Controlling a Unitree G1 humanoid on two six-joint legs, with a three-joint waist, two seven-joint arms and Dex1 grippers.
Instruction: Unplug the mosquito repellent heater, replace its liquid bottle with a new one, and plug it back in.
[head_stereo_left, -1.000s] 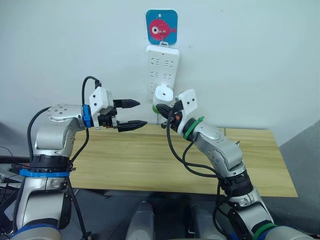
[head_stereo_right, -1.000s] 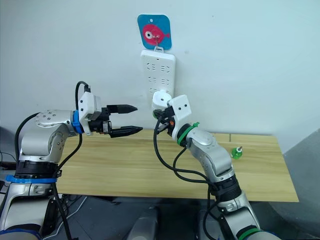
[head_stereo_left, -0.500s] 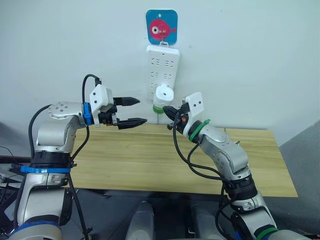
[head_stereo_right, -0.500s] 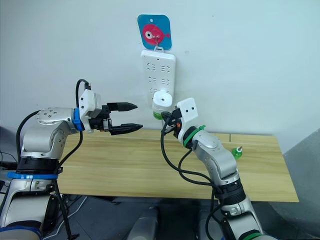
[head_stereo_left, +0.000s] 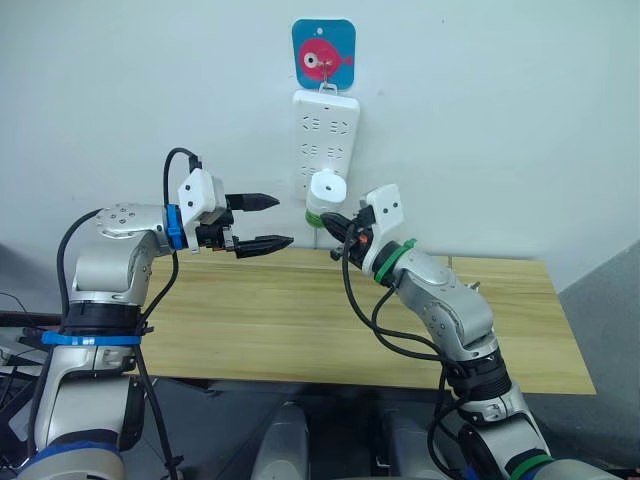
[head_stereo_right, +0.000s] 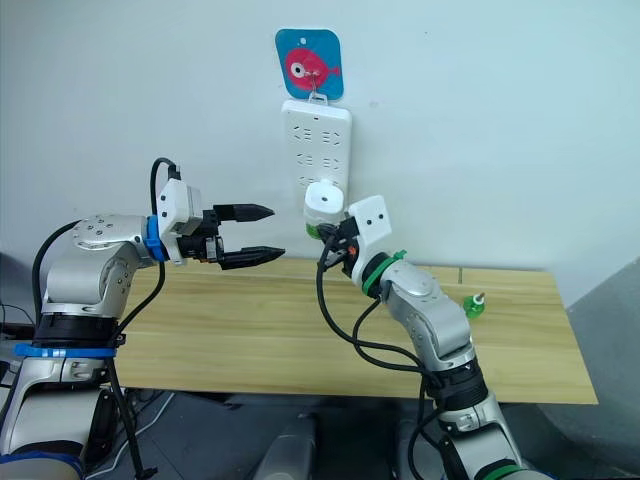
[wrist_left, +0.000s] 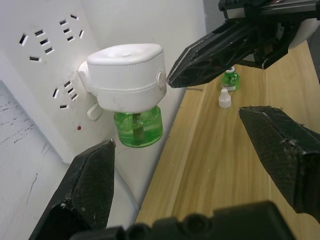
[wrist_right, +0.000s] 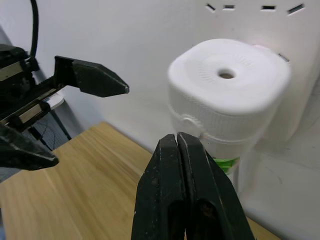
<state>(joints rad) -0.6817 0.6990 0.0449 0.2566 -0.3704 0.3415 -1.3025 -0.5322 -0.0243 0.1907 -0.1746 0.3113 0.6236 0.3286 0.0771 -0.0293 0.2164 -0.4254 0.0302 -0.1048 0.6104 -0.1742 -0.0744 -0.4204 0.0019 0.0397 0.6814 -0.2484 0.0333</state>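
Observation:
The white mosquito repellent heater (head_stereo_left: 327, 187) is plugged into the lower part of the white power strip (head_stereo_left: 325, 125) on the wall. A green liquid bottle (wrist_left: 138, 127) hangs under it. My right gripper (head_stereo_left: 336, 222) is shut with nothing in it, its tip just beside the heater's lower edge; the right wrist view shows the shut fingers (wrist_right: 182, 170) right in front of the heater (wrist_right: 227, 85). My left gripper (head_stereo_left: 284, 221) is open and held level to the left of the heater, a short way off.
A second green bottle (head_stereo_right: 472, 305) and a small white cap (wrist_left: 225, 98) sit on the wooden table (head_stereo_left: 260, 320) at its far right, near the wall. A blue card with a pink fish (head_stereo_left: 323, 54) hangs above the strip.
A second ago my right gripper was up against the heater; it drew back, then edged slightly toward it again. The heater stays in the strip. My left gripper has barely moved.

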